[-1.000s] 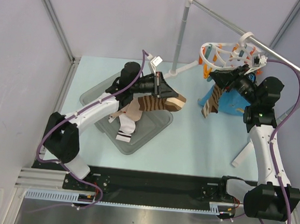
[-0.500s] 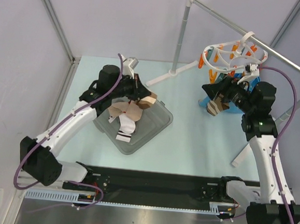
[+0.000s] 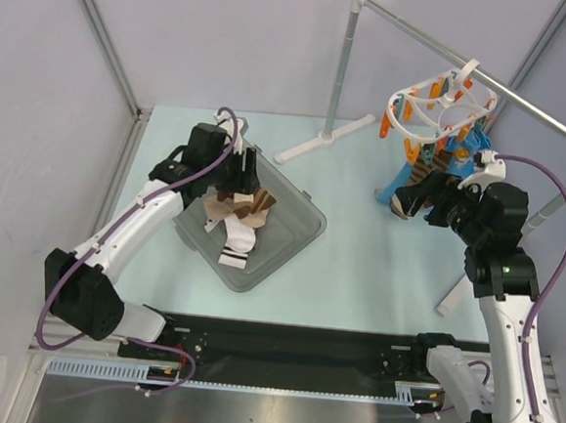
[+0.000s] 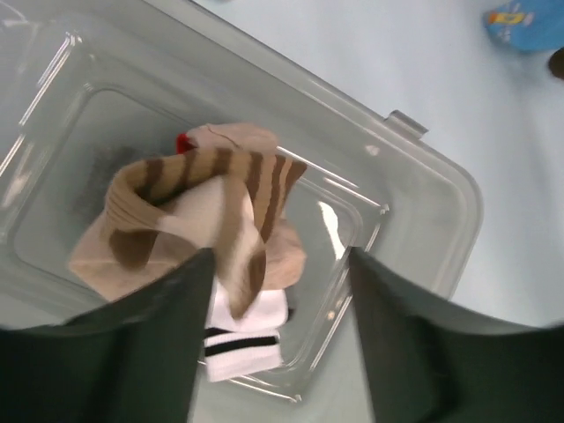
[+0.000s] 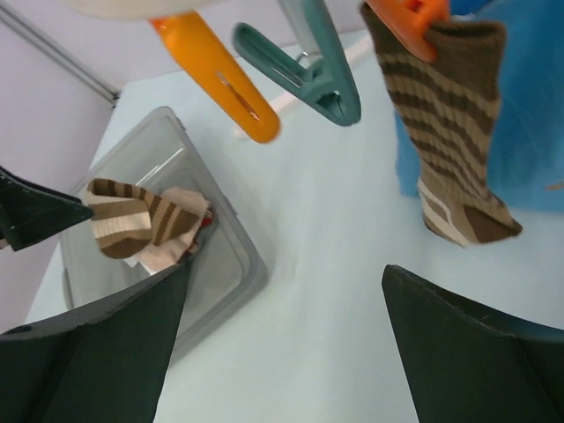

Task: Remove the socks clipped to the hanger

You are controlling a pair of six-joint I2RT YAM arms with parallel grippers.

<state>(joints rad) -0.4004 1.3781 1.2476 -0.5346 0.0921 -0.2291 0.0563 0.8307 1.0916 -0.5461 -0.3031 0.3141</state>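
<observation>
The white ring hanger (image 3: 431,98) hangs from the metal rail with orange clips dangling. A brown-and-tan striped sock (image 5: 451,132) is clipped to it by an orange clip, with a blue sock (image 5: 529,106) behind it. My right gripper (image 5: 286,282) stands open and empty, below and short of that sock (image 3: 414,188). My left gripper (image 4: 280,264) is open above the clear bin (image 4: 423,176). Below it another brown-striped sock (image 4: 220,198) lies loose on a white sock with a black-striped cuff (image 4: 242,339).
The bin (image 3: 297,222) sits left of centre on the pale blue table. The rail's upright pole (image 3: 342,59) and foot stand at the back. An empty orange clip (image 5: 216,79) and a teal clip (image 5: 322,75) hang near the right wrist camera.
My left gripper carried the brown-striped sock over the bin, opened and let it drop in. My right gripper opened wide and drew back from the hanger, which swung.
</observation>
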